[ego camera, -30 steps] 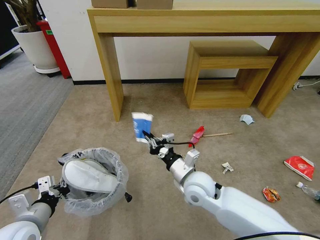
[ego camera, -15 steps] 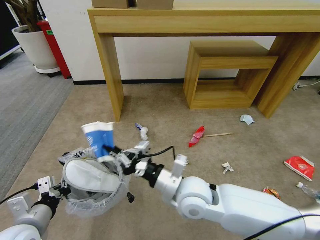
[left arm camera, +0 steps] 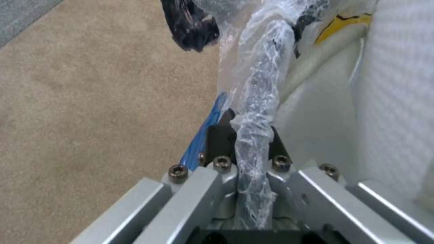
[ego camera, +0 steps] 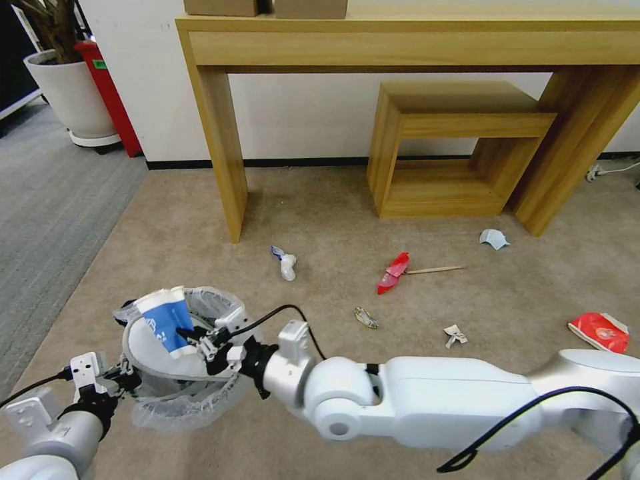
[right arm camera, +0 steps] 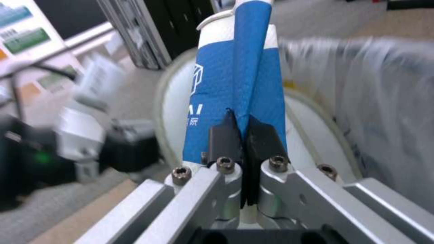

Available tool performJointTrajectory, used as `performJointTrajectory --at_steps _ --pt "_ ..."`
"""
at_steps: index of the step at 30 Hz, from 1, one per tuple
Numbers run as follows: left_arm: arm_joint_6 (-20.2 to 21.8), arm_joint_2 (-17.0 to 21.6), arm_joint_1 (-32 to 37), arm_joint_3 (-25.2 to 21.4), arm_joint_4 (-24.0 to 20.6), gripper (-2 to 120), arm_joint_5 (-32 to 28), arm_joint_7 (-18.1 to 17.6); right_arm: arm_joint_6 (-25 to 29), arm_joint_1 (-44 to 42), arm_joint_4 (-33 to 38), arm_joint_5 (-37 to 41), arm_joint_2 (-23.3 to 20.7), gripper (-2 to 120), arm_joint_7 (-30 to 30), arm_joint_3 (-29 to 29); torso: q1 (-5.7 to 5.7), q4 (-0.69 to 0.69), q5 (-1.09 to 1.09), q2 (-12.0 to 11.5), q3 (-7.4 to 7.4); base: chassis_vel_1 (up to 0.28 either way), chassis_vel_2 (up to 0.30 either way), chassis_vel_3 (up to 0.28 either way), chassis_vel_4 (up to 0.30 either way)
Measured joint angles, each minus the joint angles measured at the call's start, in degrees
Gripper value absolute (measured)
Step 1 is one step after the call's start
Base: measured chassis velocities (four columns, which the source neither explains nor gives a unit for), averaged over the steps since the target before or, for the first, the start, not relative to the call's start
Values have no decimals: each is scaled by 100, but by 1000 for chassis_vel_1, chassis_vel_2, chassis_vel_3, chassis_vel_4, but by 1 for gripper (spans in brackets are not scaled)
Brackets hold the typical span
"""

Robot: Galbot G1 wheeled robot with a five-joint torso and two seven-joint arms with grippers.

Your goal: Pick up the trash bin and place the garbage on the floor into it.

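The trash bin, pale with a crinkly clear liner, hangs just above the beige carpet floor at the lower left. My left gripper is shut on its bagged rim. A white slipper lies across the bin's mouth. My right gripper is shut on a flattened blue-white carton and holds it over the bin's opening, above the slipper; the carton stands upright between the fingers. More garbage lies on the carpet: a red wrapper with a wooden stick, and a pale blue mask.
A small white-blue scrap, a crumpled wrapper, a white scrap and a red packet dot the carpet. A wooden console table and low wooden stool stand against the wall. A red bin and planter sit far left.
My right arm swung left and down, carrying the carton from mid-floor to just over the bin's mouth. The left gripper and bin stayed put.
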Motion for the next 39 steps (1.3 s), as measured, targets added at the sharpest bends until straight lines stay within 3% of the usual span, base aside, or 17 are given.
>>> performJointTrajectory --at_steps 6,12,39 --pt "-19 13 7 -5 1 1 -11 6 -224 -15 -284 -101 353 0 352 -75 0 1 0 0 0 0 0 0 0" --pt "-28 27 -34 12 45 1 -11 11 -390 -52 -297 -122 286 0 460 -69 0 0 0 0 0 0 0 0 0" --pt "-51 28 -138 67 316 1 55 13 -376 -262 -11 -247 -100 98 407 242 0 0 1 0 0 0 0 0 0"
